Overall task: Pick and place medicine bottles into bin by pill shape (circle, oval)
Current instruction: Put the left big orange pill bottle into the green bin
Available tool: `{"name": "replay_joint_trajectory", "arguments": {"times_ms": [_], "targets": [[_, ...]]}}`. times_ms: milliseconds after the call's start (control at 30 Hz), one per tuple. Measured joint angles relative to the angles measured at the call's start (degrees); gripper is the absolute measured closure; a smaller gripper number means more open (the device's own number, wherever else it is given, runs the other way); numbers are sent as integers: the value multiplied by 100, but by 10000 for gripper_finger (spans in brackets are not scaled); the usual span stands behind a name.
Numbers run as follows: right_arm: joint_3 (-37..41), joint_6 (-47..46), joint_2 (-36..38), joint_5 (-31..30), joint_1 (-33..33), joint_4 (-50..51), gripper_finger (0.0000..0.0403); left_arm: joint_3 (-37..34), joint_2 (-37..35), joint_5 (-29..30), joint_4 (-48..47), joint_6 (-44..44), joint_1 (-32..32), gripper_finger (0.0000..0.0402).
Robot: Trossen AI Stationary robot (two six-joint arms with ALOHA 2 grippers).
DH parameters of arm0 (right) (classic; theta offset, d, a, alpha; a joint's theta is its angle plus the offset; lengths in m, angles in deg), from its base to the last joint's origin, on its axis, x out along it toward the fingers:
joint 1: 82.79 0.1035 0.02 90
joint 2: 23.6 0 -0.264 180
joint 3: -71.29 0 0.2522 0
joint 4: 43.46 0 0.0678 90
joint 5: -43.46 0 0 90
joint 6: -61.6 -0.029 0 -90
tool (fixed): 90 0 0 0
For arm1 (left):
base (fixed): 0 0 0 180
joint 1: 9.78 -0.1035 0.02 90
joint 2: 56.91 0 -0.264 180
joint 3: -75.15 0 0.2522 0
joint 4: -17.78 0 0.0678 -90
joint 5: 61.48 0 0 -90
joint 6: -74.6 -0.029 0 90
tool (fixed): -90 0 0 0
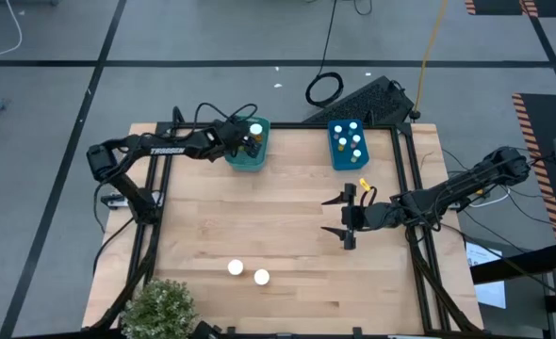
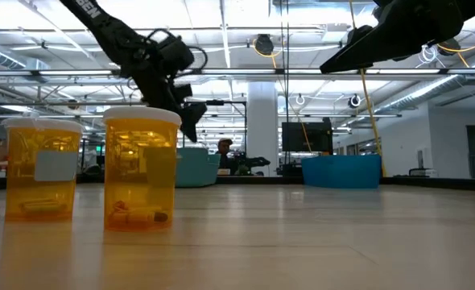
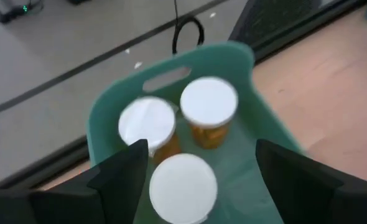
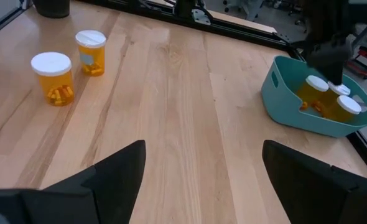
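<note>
Two orange medicine bottles with white caps (image 1: pixel 235 268) (image 1: pixel 261 277) stand upright on the wooden table near its front edge; the right wrist view shows them too (image 4: pixel 53 78) (image 4: pixel 91 52). At the far edge, a teal bin (image 1: pixel 249 157) holds three bottles (image 3: pixel 209 111). A blue bin (image 1: pixel 348 143) holds several more. My left gripper (image 3: pixel 202 165) hangs open over the teal bin, its fingers on either side of one standing bottle (image 3: pixel 183 188) and apart from it. Open and with nothing in it, my right gripper (image 1: pixel 346 215) hovers above the table right of centre.
A potted plant (image 1: pixel 160 306) stands at the near left corner. Beyond the far edge lie a black panel (image 1: pixel 372 99) and a coiled cable (image 1: pixel 324 88). Black frame rails (image 1: pixel 408 188) run along the table's sides. Bare wood (image 1: pixel 259 212) lies between the bins and the two loose bottles.
</note>
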Motion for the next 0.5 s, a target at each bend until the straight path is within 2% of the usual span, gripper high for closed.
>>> {"name": "replay_joint_trajectory", "arguments": {"times_ms": [300, 500], "targets": [[0, -398, -105, -14, 0, -163, 88, 2, -1111, -86, -181, -218, 672, 120], [4, -1053, -1046, 535, 19, -996, 88, 2, -1629, -96, -386, -261, 1554, 128]]}}
